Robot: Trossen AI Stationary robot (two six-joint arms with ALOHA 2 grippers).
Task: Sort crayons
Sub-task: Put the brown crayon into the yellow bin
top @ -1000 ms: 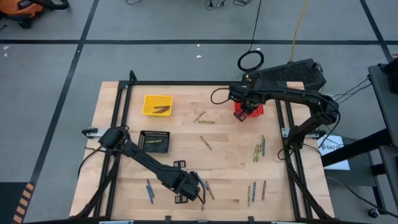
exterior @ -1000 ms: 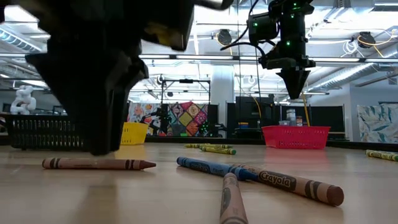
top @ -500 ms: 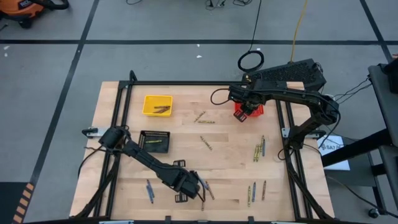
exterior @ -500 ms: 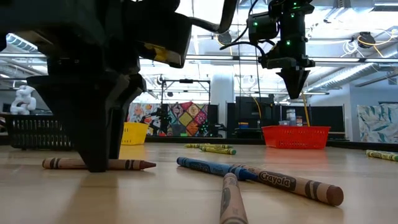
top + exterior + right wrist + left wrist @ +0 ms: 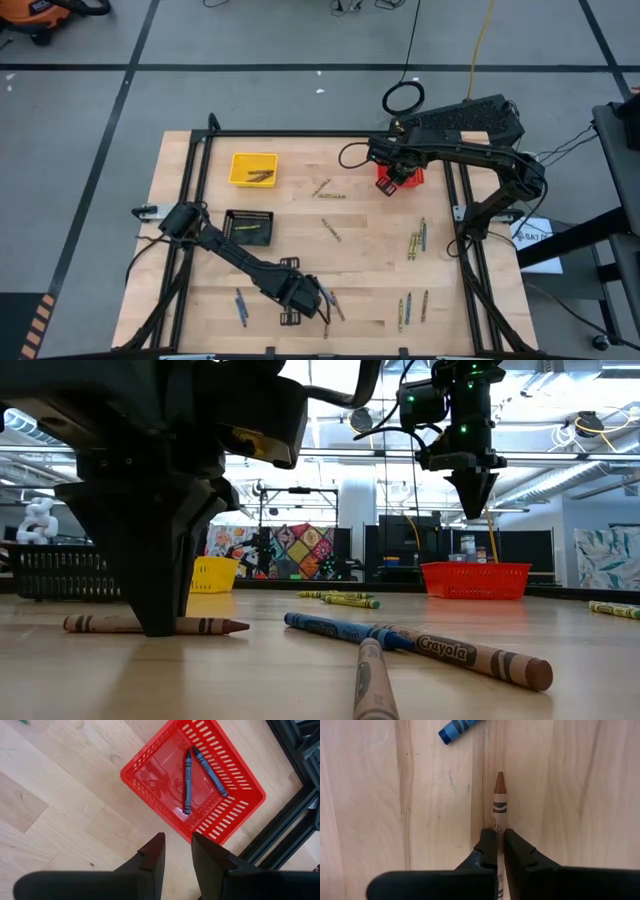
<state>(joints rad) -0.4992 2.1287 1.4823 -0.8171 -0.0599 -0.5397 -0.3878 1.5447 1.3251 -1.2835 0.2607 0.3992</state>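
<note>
From overhead I could barely pick out the crayon under my left arm, since the wrist and gripper covered that spot near the table's front edge, and the scattered crayons (image 5: 414,243) elsewhere were only thin slivers. At table height the left gripper (image 5: 158,622) filled the near side as a dark mass, cutting across the middle of the brown crayon (image 5: 155,625) so only its two ends showed on the wood. The wrist camera settled it: the left gripper's fingers (image 5: 487,851) were pinched shut on that brown crayon's rear half, its tip pointing away, with a blue crayon (image 5: 460,728) lying apart, partly cut off by the frame. My right gripper (image 5: 176,851) hung above the red basket (image 5: 235,815), fingers parted around nothing, two blue-grey crayons (image 5: 188,780) lying inside the basket.
</note>
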